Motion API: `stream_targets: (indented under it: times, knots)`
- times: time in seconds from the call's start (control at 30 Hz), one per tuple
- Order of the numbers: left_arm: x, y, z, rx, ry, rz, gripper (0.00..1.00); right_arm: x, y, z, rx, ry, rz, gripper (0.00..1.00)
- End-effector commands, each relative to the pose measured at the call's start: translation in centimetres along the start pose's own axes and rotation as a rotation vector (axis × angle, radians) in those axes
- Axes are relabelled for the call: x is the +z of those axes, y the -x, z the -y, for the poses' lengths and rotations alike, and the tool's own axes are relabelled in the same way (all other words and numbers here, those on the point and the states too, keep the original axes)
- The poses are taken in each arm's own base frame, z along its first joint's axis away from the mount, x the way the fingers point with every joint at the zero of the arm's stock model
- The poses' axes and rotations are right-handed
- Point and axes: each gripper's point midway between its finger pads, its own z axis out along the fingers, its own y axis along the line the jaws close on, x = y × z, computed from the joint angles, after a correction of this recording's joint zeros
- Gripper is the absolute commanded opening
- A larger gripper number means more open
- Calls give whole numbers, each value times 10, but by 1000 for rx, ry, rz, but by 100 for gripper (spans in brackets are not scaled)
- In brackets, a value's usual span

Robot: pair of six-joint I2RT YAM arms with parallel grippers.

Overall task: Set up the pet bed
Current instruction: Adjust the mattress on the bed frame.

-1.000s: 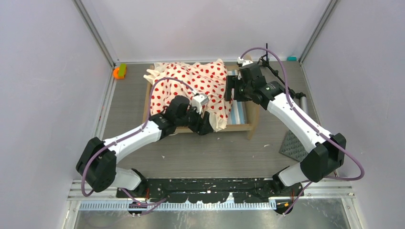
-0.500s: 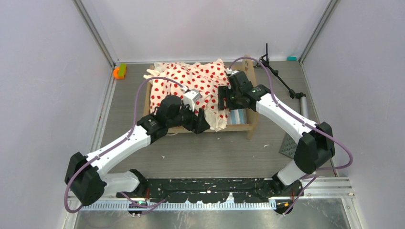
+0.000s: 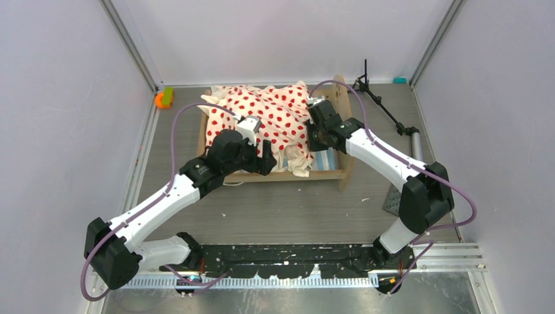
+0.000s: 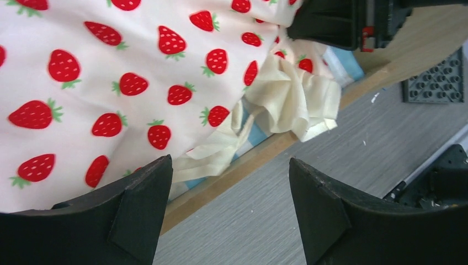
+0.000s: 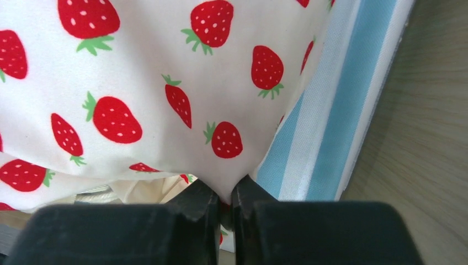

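- bedding (image 3: 275, 114) was seen bunched on bed (image 3: 327, 174), mid-table (image 3: 294, 209); mattress (image 5: 336, 110) partly uncovered.
- right hand (image 5: 223, 193) was pinched on bedding; left hand (image 4: 229, 163) was held wide, empty.
- spreading not finished.

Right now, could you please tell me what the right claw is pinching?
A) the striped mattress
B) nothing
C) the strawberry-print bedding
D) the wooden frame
C: the right wrist view shows the right claw closed on a fold of the strawberry-print bedding, with the striped mattress lying free beside it.
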Motion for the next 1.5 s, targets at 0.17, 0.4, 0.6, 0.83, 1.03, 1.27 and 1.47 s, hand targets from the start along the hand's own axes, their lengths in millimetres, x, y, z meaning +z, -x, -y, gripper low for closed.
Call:
stream_targets:
  times: [0.17,0.4,0.6,0.83,1.03,1.27,1.47]
  knots:
    - [-1,7,-21,-33,114,15,80,-35,55,10,-141,-75,136,2]
    - [3,7,-23,-40,115,10,80,-57,60,24,-253,-147,64,0]
    - [1,7,-23,-43,115,11,80,-62,42,32,-338,-199,-28,0]
    - [-8,11,-25,-38,131,25,80,-62,58,36,-285,-249,61,0]
    - [-21,25,-21,-22,116,74,81,-63,68,32,-278,-236,88,10]
    - [-25,48,-14,0,104,109,81,-60,68,28,-231,-218,113,44]
    - [-19,47,-28,-74,141,96,89,-73,86,19,-138,-185,201,52]
